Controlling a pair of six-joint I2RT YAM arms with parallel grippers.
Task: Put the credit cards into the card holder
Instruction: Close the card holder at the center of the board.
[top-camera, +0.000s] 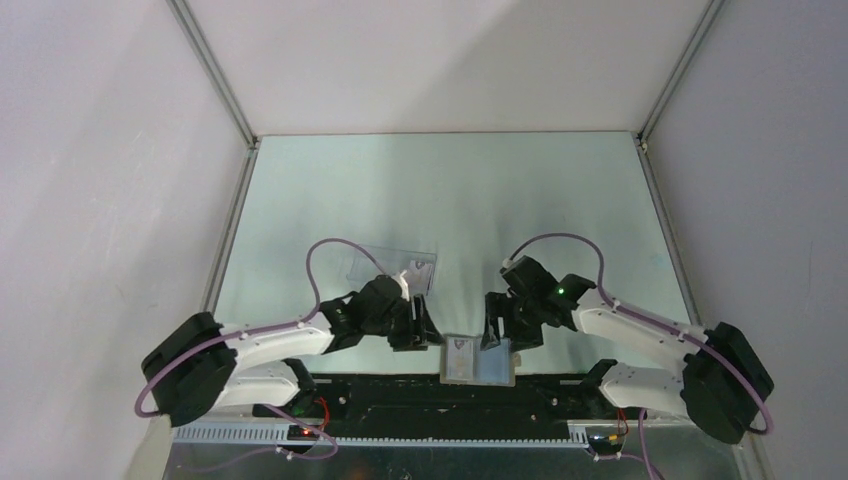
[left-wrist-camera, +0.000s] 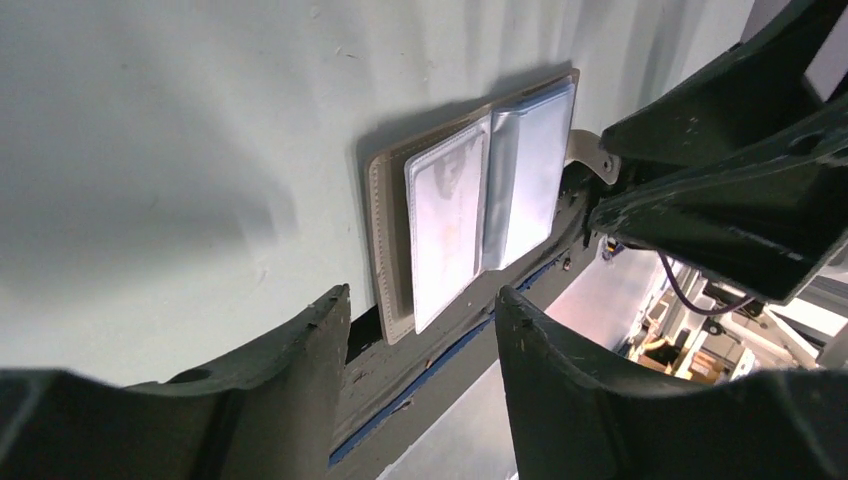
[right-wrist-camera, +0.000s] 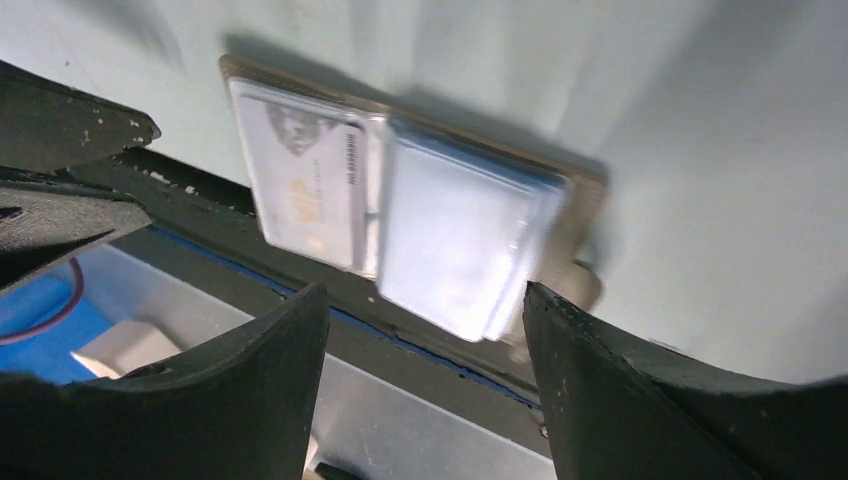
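Observation:
The card holder (top-camera: 480, 363) lies open at the near table edge, its light blue lining (right-wrist-camera: 460, 240) facing up. A pale credit card (top-camera: 459, 358) with dark and yellowish print sits in its left half; it also shows in the left wrist view (left-wrist-camera: 445, 215) and the right wrist view (right-wrist-camera: 305, 190). My left gripper (top-camera: 432, 340) is open and empty just left of the holder (left-wrist-camera: 385, 250), its fingers apart (left-wrist-camera: 420, 295). My right gripper (top-camera: 495, 342) is open and empty just above the holder's right half (right-wrist-camera: 580, 200), its fingers apart (right-wrist-camera: 425, 290).
A clear plastic box (top-camera: 392, 262) lies behind the left arm, with a pale thing (top-camera: 416, 277) at its near right corner. The black base rail (top-camera: 450, 395) runs just below the holder. White walls enclose the table on three sides.

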